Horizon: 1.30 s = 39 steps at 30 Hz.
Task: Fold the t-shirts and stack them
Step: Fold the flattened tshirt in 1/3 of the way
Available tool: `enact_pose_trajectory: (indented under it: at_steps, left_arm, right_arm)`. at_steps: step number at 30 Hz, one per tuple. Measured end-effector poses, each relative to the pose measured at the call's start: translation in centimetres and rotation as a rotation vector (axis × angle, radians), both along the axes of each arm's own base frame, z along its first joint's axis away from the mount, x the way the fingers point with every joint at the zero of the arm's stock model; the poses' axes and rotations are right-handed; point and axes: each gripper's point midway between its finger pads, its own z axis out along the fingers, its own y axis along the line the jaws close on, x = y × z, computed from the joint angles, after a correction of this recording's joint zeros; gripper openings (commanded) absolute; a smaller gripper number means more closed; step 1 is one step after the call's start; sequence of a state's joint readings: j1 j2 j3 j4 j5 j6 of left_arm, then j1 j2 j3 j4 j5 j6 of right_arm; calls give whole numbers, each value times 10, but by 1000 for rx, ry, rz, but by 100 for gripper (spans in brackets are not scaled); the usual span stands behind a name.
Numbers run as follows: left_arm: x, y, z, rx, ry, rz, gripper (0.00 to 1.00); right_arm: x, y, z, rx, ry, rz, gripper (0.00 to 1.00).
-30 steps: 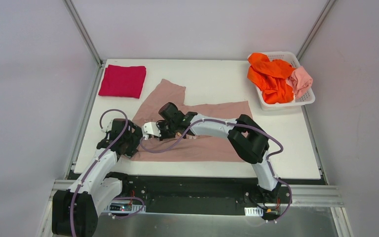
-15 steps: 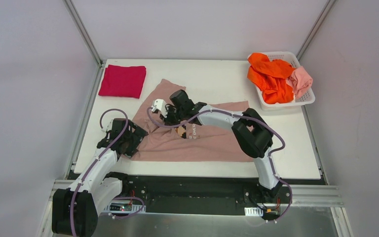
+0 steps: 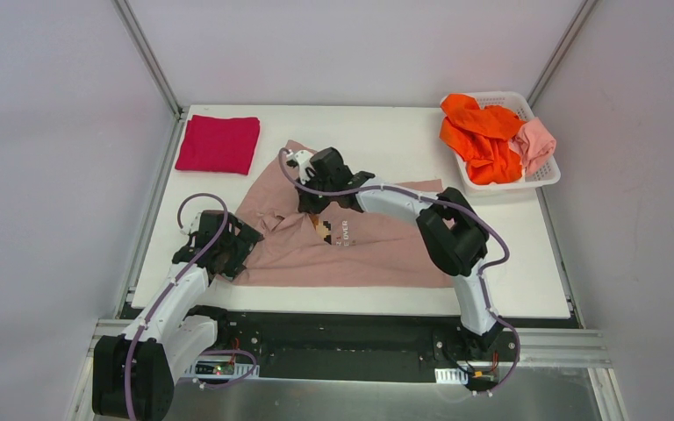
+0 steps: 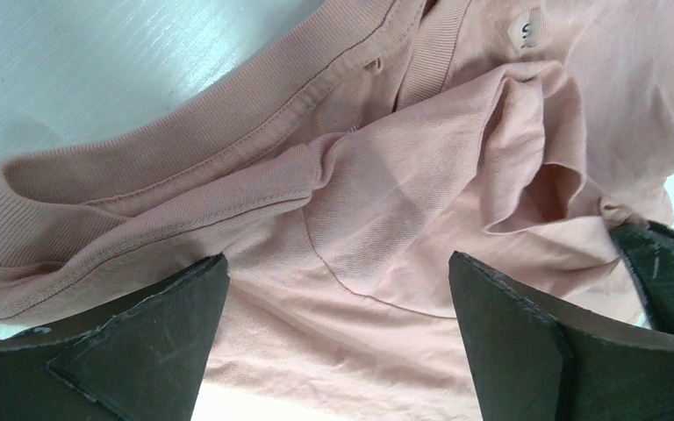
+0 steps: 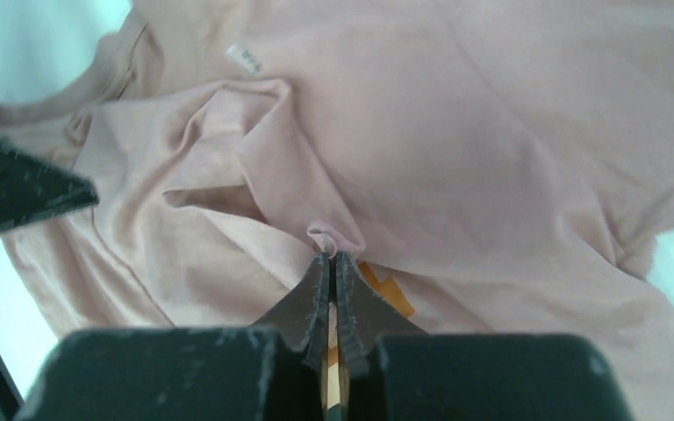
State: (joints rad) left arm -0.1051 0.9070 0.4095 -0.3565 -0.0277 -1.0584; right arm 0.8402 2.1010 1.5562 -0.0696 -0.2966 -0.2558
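folded tee (image 3: 218,143) far-left on table (image 3: 386,132), spread tee (image 3: 377,256) centre-front, basket (image 3: 540,178) w/ tees (image 3: 483,145) inside far-right

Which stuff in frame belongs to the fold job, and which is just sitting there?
Job: dusty-pink tee, folded crimson tee, orange tee, salmon-pink tee.
Not job: white lattice basket holding the last two; table.

You're looking at a dusty-pink t-shirt (image 3: 377,250), plain but for a small pixel figure (image 3: 323,231) in orange and brown, with white lettering (image 3: 344,233) just right of it. Back and left of that shirt lies a plain crimson t-shirt (image 3: 218,143). Back and right of it, a white lattice basket (image 3: 513,187) holds a bright orange t-shirt (image 3: 478,145) and a salmon-pink t-shirt (image 3: 537,142).
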Motion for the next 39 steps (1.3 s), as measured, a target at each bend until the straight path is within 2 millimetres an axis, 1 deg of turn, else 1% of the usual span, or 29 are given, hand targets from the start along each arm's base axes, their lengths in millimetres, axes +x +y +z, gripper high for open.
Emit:
enact_pose_trajectory:
  at_steps: [2, 3, 5, 7, 8, 9, 11, 12, 13, 16, 19, 21, 23, 25, 27, 29, 32, 35, 39]
  left_arm:
    - [0, 0, 0, 0, 0, 0, 99]
    - [0, 0, 0, 0, 0, 0, 99]
    - [0, 0, 0, 0, -1, 0, 99]
    - [0, 0, 1, 0, -3, 0, 99]
    - [0, 0, 0, 0, -3, 0, 99]
    - [0, 0, 0, 0, -3, 0, 99]
    - [0, 0, 1, 0, -6, 0, 99]
    - [-1, 0, 0, 0, -6, 0, 99]
    - [-1, 0, 1, -1, -7, 0, 99]
    - [-1, 0, 1, -1, -8, 0, 99]
    - [-1, 0, 1, -1, -12, -1, 99]
    - [-1, 0, 2, -2, -14, -1, 99]
    - [-1, 0, 2, -2, -15, 0, 99]
    - [-1, 0, 1, -2, -16, 0, 99]
    - [-1, 0, 2, -2, -17, 0, 99]
    - [-1, 0, 2, -2, -18, 0, 99]
    - [-1, 0, 2, -2, -19, -1, 99]
    - [-1, 0, 1, -2, -19, -1, 99]
    - [-1, 0, 1, -2, -19, -1, 99]
  right_arm:
    - [10, -4, 1, 4, 34, -89, 2]
    - [14, -6, 1, 4, 44, -125, 6]
    - [22, -13, 2, -6, 67, -208, 23]
    - [30, -20, 2, -21, 80, -288, 42]
    - [33, -23, 2, -28, 81, -321, 50]
    - [35, -26, 1, -35, 86, -346, 62]
    - [36, -30, 0, -48, 95, -375, 82]
    - [36, -32, -1, -52, 97, -380, 96]
    - [35, -32, -1, -56, 99, -379, 99]
    - [31, -29, 3, -54, 79, -337, 99]
    - [16, -23, 13, -71, -17, -213, 100]
    - [2, -14, 20, -77, -92, -128, 100]
    - [-10, 1, 24, -76, -152, -51, 100]
    - [-26, 14, 24, -80, -186, 11, 100]
    - [-34, 23, 22, -86, -209, 48, 100]
    - [-33, 32, 18, -94, -234, 61, 100]
    - [-22, 39, 7, -121, -283, 56, 100]
    - [-13, 38, -10, -174, -325, 42, 100]
    - [-1, 35, -27, -234, -370, 10, 100]
